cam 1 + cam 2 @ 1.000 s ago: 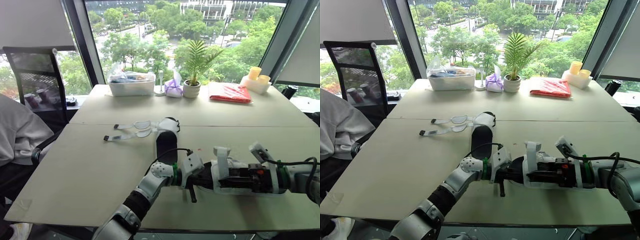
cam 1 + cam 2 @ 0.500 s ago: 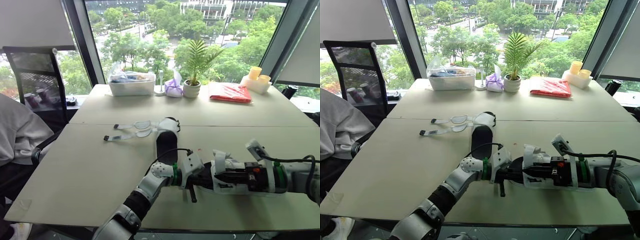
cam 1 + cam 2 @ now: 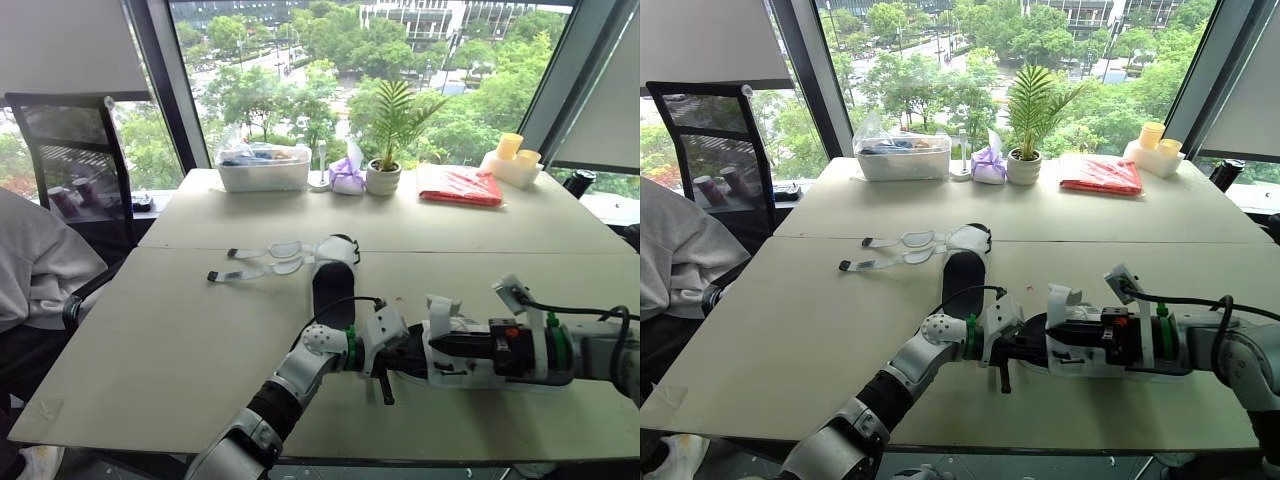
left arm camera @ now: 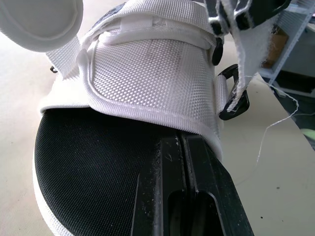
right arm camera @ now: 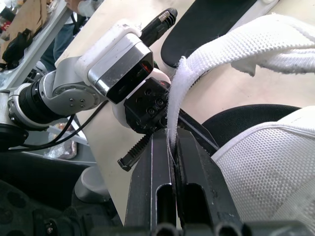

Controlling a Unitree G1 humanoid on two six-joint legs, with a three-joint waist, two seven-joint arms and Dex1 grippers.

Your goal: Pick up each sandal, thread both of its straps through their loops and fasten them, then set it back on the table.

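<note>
Working the near sandal (image 4: pixel 147 105) right now, and it's a floppy thing: soft white mesh upper (image 4: pixel 152 64), thin webbing strap (image 5: pixel 179 93), and only the black footbed (image 4: pixel 83 167) looks like it has any stiffness. I reckon it's light too, so the problem isn't weight, it's sag.

It sits over the front part of the table (image 3: pixel 150 350), strung between both arms. My right gripper (image 5: pixel 171 135) has its fingers pressed tight together with the strap's free end pinched between them, and the tape curls up and away toward the upper. My left gripper (image 4: pixel 181 142) is closed at the edge of the footbed, right where the mesh rim meets it. I can't quite make out how much sole, if any, is actually between the fingers; their tips are tucked under the rim.

The black loop (image 4: pixel 235 98) sits on the side of the upper, just beside the hanging strap.

My take: hold the webbing close to its tip so it doesn't buckle when pushed through the loop. Anchor the shoe by the sole, never the mesh, which will just fold. The fuzzy tape shouldn't slip much.

The other sandal (image 3: pixel 332 280) lies further back on the table, its two straps (image 3: pixel 255 262) splayed out loose to my left.
</note>
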